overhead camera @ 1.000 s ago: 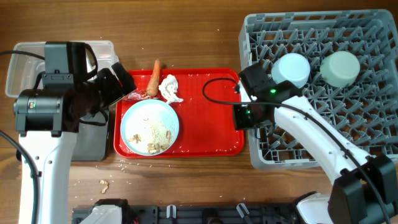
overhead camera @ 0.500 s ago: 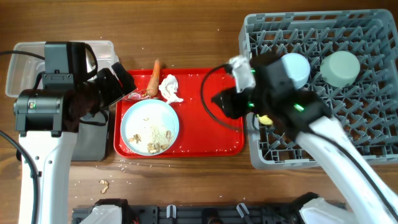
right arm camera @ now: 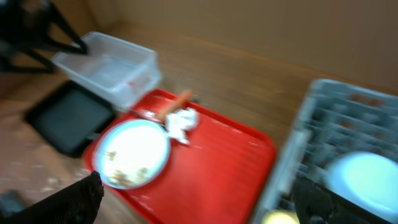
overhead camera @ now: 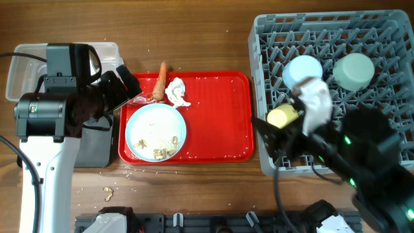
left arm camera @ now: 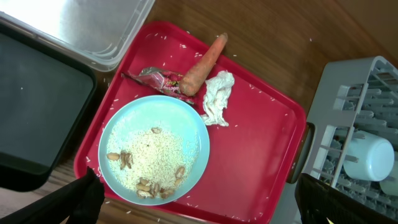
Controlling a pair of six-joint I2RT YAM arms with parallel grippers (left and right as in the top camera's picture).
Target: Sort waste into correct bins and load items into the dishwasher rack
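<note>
We see a wooden table [overhead camera: 194, 39]. Directly on it sit a clear tub [overhead camera: 19, 71] at upper left, a black tray [overhead camera: 97, 149] just below it, a red tray [overhead camera: 220, 116] at centre and a grey rack [overhead camera: 388, 77] filling the right. Loose crumbs [overhead camera: 107, 193] lie at lower left.

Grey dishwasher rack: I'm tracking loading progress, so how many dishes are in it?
3. A pale-blue bowl and a pale-green bowl sit near the far edge of the grey plastic rack; a small yellow cup lies at its left side. The right arm may hide more.
</note>
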